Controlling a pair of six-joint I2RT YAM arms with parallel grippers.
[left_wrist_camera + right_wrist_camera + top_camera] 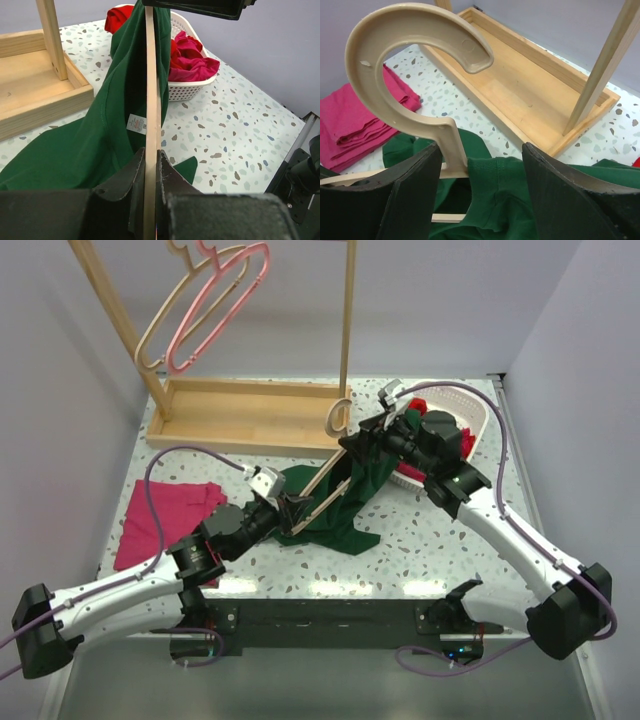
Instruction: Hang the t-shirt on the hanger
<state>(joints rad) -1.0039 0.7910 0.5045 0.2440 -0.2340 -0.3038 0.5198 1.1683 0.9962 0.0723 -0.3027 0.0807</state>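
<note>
One thin curved hanger, cloth t-shirt

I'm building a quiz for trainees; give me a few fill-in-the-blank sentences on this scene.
The left gripper is shut on the pale plastic ____.
The t-shirt is dark ____.
The right gripper, near the hook, is ____, not shut.
Missing: hanger; green; open.
</note>
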